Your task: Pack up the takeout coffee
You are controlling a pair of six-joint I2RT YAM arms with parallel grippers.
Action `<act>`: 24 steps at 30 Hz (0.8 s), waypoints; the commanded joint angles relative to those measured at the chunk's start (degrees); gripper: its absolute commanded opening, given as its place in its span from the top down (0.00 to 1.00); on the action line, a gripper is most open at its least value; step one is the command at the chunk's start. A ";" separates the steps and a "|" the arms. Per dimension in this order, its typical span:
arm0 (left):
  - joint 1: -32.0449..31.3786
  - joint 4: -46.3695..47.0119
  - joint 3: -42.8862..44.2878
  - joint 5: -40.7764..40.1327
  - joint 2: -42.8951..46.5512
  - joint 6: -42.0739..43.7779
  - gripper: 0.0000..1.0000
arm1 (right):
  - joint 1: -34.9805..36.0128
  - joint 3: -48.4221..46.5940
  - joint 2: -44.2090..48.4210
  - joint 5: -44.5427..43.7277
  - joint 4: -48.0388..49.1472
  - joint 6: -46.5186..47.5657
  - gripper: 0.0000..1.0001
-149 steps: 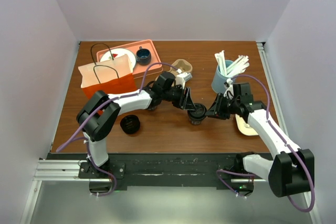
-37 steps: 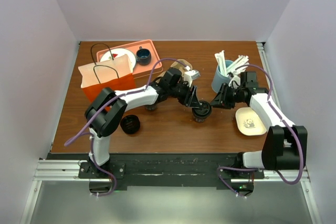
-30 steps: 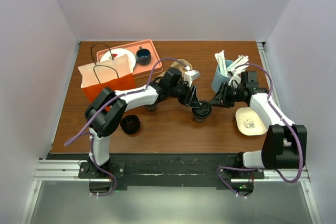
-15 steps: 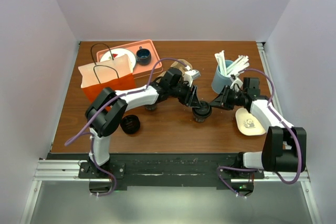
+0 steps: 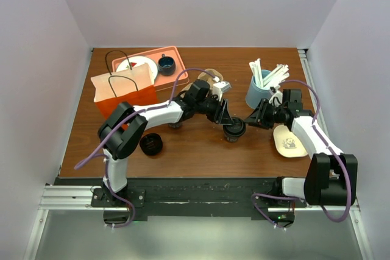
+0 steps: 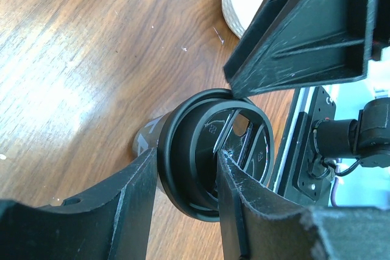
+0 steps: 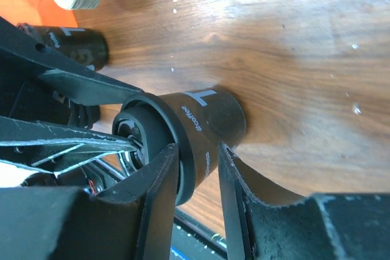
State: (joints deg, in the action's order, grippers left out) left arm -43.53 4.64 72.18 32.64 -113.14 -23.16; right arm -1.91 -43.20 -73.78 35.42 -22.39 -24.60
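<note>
Nearer than the left gripper, well to its left: a black round piece (image 5: 151, 144) lay on the wooden table (image 5: 201, 156).
Just right of the right gripper, slightly nearer: a cream dish (image 5: 289, 141) sat flat on the table.
Between the two grippers: the takeout coffee (image 5: 233, 129) stood upright on the table, black lid on.
Left gripper (image 6: 186, 193): partly closed on the coffee at its lid, one finger against the rim's outer edge, the other across the lid's face.
Right gripper (image 7: 198, 175): came in from the opposite side, fingers astride the lid's rim; whether they pressed it could not be told.
Behind the left gripper, under its arm: a second dark cup (image 7: 73, 44) stood on the table.
Beyond the right gripper: a blue cup (image 5: 256, 92) held white sticks.
Far left of the left gripper: an orange paper bag (image 5: 125, 92) stood open.
Beyond the bag: an orange tray (image 5: 177, 59) carried a white plate (image 5: 139, 68) and a small dark cup (image 5: 166, 64).
</note>
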 commanded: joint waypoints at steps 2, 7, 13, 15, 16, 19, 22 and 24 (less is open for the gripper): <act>-0.42 -21.52 -10.30 -18.05 -10.17 6.63 0.61 | 0.07 -4.61 2.40 -3.69 -10.30 -0.45 0.65; -0.42 -21.43 -11.10 -18.41 -10.17 6.02 0.61 | 0.07 0.29 7.41 -0.36 -7.68 -4.21 0.67; -0.42 -21.61 -10.48 -18.32 -10.69 5.67 0.61 | 0.15 6.80 13.83 3.34 -1.17 -9.32 0.69; -0.42 -21.52 -10.40 -17.97 -10.78 5.58 0.61 | 0.15 7.78 14.10 2.91 -0.81 -9.59 0.70; -0.42 -21.61 -10.31 -17.97 -10.78 5.58 0.61 | 0.15 8.30 14.01 2.55 -0.81 -9.50 0.69; -0.51 -21.70 -10.31 -18.05 -10.78 5.58 0.61 | 0.15 9.97 14.54 1.32 1.02 -10.46 0.69; -0.51 -21.70 -10.31 -17.97 -10.87 5.49 0.61 | 0.24 11.73 14.80 0.88 3.48 -11.43 0.69; -0.51 -21.78 -10.31 -18.05 -10.87 5.32 0.61 | 0.15 12.61 14.98 0.88 4.90 -11.96 0.69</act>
State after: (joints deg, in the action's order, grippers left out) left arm -43.53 8.25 69.87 31.73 -112.60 -25.98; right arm -1.93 -32.53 -59.90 37.06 -22.48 -34.41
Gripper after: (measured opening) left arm 0.457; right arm 0.307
